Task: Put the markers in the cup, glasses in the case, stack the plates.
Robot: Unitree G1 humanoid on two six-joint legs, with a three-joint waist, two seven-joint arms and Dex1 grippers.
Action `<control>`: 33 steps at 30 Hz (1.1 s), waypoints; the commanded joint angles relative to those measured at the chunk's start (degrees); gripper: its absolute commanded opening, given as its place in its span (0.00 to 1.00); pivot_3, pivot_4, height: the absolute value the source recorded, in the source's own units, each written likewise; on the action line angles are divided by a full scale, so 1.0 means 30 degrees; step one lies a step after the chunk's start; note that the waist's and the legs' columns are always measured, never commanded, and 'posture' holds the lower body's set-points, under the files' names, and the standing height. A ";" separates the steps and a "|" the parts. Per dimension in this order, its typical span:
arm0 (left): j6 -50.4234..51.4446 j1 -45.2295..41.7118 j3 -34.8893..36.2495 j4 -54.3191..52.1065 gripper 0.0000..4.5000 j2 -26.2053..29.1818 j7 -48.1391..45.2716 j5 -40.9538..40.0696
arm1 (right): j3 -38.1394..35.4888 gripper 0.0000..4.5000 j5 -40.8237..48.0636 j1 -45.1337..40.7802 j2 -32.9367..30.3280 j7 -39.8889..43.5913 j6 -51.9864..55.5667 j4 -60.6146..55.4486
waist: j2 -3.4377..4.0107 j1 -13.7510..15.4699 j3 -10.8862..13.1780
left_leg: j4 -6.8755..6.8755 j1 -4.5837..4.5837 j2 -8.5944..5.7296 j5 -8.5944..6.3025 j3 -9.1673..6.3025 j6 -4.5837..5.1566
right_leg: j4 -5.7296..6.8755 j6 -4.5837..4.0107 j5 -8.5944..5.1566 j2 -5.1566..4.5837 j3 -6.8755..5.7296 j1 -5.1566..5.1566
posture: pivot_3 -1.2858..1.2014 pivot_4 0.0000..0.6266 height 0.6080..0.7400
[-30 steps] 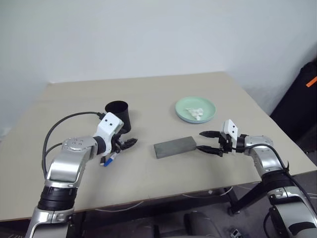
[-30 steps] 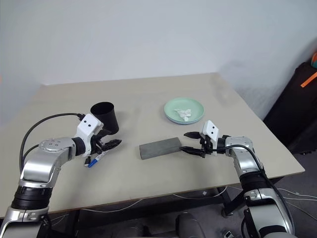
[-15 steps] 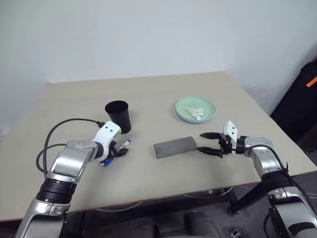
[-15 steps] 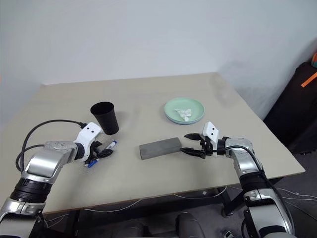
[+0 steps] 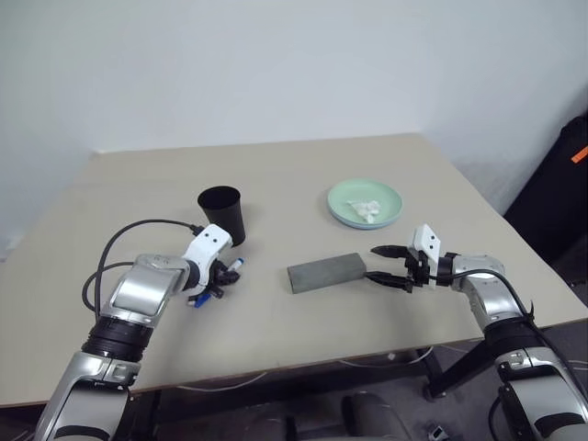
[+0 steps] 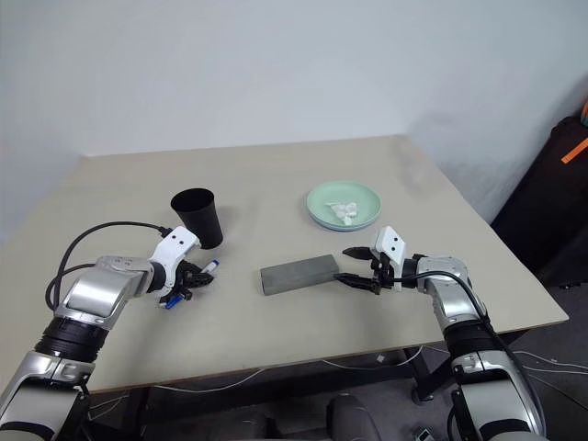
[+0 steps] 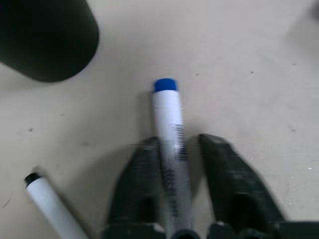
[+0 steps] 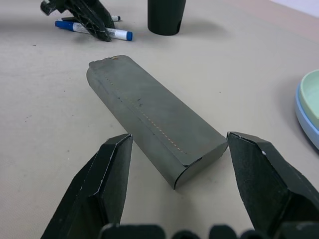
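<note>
Nearest the robot, the left gripper (image 7: pixel 175 149) reaches down to the table (image 5: pixel 276 317) with its two black fingers (image 7: pixel 137 177) set on either side of a white marker with blue ends (image 7: pixel 168 124); the barrel runs between the jaws along their length and its blue cap projects beyond the tips. The jaws stand narrowly apart about the barrel, and whether they press on it cannot be told. A second marker (image 7: pixel 47 199), pale with a dark tip, lies on the table just beside that gripper, apart from it. The right gripper (image 8: pixel 174 164) hovers low with its jaws spread wide; the near end of the grey case (image 8: pixel 149 117) lies just ahead of the gap between them, apart from both fingers. The case is closed and flat. Farther off, the black cup (image 5: pixel 221 213) stands upright near the left gripper. Farthest, the mint green plate (image 5: pixel 366 200) sits on the light blue plate (image 8: pixel 305 119) and carries a crumpled white tissue (image 5: pixel 369 210).
</note>
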 commanded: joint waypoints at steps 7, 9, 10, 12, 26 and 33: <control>-0.1072 -0.0521 0.0173 -0.0459 0.03 -0.0058 -0.0471 -0.0075 | -0.0304 0.73 0.0144 -0.0256 -0.0075 -0.0200 -0.0304 -0.0546 | 0.0000 0.0007 0.0001 | 0.0000 -0.0009 0.0017 0.0001 -0.0002 -0.0003 | -0.0003 0.0000 0.0000 -0.0001 -0.0001 -0.0004 | 0.52 0.00 1.00; -0.1805 -0.0562 0.0502 -0.1138 0.03 -0.0301 -0.0773 -0.0497 | -0.0274 0.73 0.0114 -0.0379 -0.0045 -0.0201 -0.0318 -0.0460 | -0.0001 0.0008 0.0002 | 0.0000 -0.0023 0.0016 0.0001 -0.0004 -0.0002 | -0.0015 0.0001 0.0000 -0.0004 -0.0002 -0.0008 | 0.52 0.00 1.00; -0.2166 -0.0577 0.0692 -0.1523 0.03 -0.0461 -0.0911 -0.0751 | -0.0264 0.73 0.0100 -0.0437 -0.0033 -0.0199 -0.0337 -0.0404 | -0.0002 0.0011 0.0002 | 0.0000 -0.0032 0.0021 0.0001 -0.0006 -0.0001 | -0.0023 0.0002 0.0000 -0.0004 -0.0003 -0.0011 | 0.52 0.00 1.00; -0.2941 -0.0550 0.1086 -0.2495 0.03 -0.0770 -0.1481 -0.1465 | -0.0248 0.73 0.0074 -0.0538 -0.0017 -0.0195 -0.0377 -0.0298 | -0.0005 0.0010 0.0004 | -0.0005 -0.0050 0.0033 -0.0001 -0.0007 0.0002 | -0.0035 0.0003 0.0000 -0.0017 -0.0003 -0.0021 | 0.52 0.00 1.00; -1.1571 -0.4591 0.5640 0.0679 0.03 -0.4337 0.2627 -0.2273 | -0.0204 0.73 -0.0071 -0.1055 0.0167 -0.0271 -0.0549 0.0163 | -0.0009 -0.0026 0.0006 | -0.0029 -0.0010 -0.0040 0.0045 0.0019 0.0061 | -0.0050 0.0005 0.0003 0.0002 0.0004 0.0009 | 0.52 0.00 1.00; -1.8395 -0.6056 0.5949 0.5846 0.03 -0.4751 0.6386 0.0307 | -0.0168 0.73 -0.0074 -0.1051 0.0191 -0.0272 -0.0485 0.0081 | -0.0007 0.0005 0.0003 | -0.0035 -0.0029 -0.0052 0.0043 0.0048 0.0061 | -0.0057 0.0009 0.0007 0.0002 -0.0020 0.0011 | 0.52 0.00 1.00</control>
